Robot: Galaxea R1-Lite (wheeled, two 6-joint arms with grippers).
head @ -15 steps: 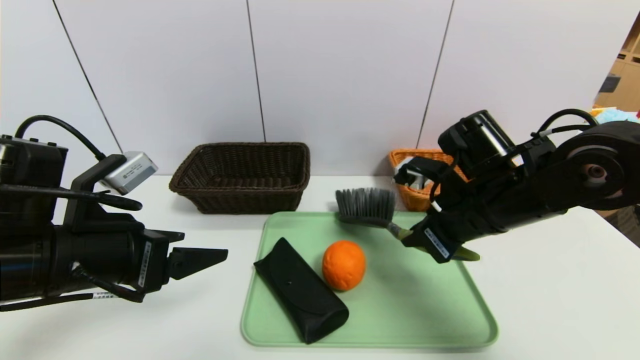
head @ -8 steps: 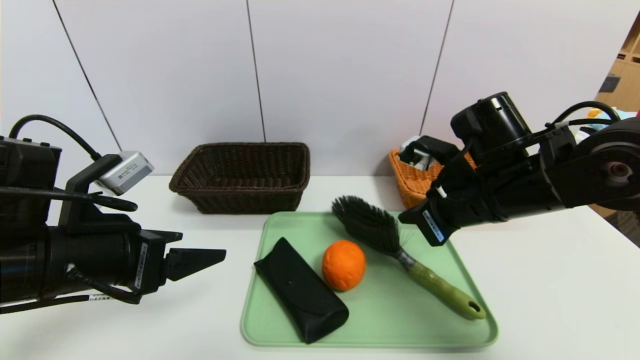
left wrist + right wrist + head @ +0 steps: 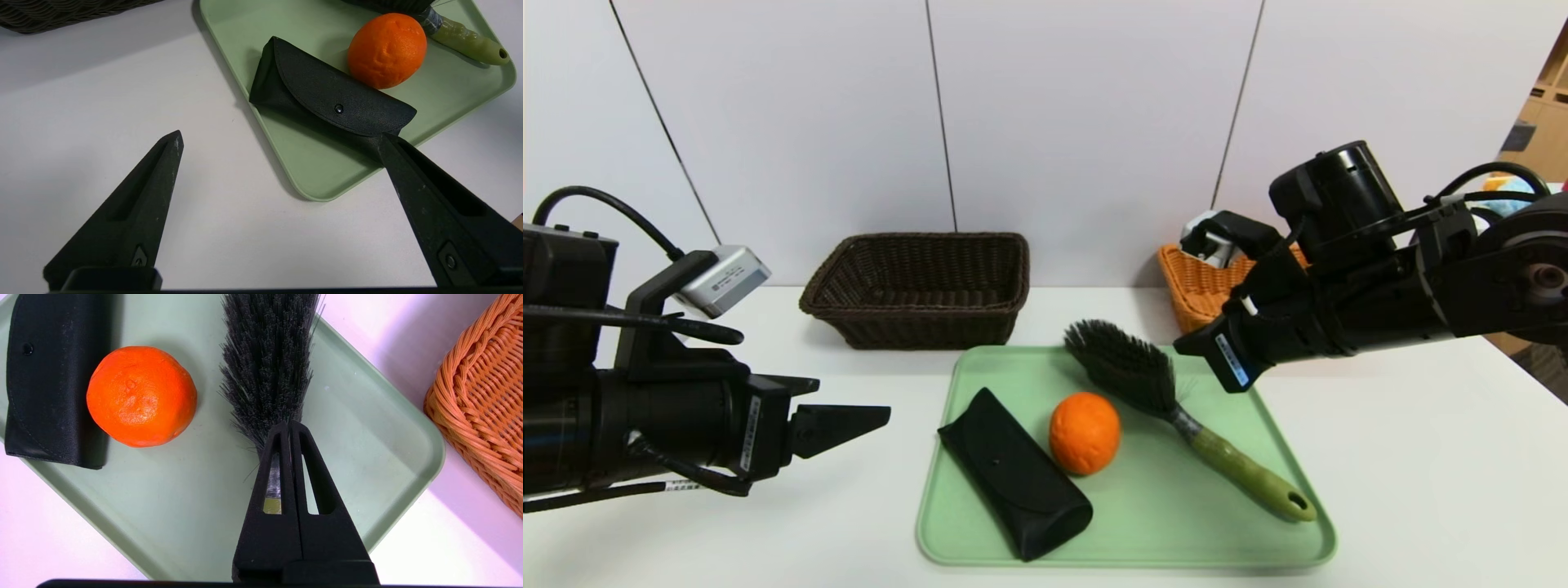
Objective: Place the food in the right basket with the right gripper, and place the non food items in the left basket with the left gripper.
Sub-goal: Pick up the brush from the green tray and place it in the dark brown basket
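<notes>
- The right hand (image 3: 1186,347) hangs above the far right part of the green tray (image 3: 1282,549), over the brush; its fingers are pressed together on nothing.
- The left hand (image 3: 882,416) hovers over the white counter (image 3: 1421,457) left of the tray, fingers spread wide, empty.
- The orange (image 3: 1084,433) sits mid-tray, touching the black case (image 3: 1013,474) on its left.
- The brush (image 3: 1168,400) lies flat on the tray just right of the orange, bristles toward the far edge.
- The dark basket (image 3: 919,286) stands behind the tray on the left, the tan basket (image 3: 1201,290) behind on the right.
</notes>
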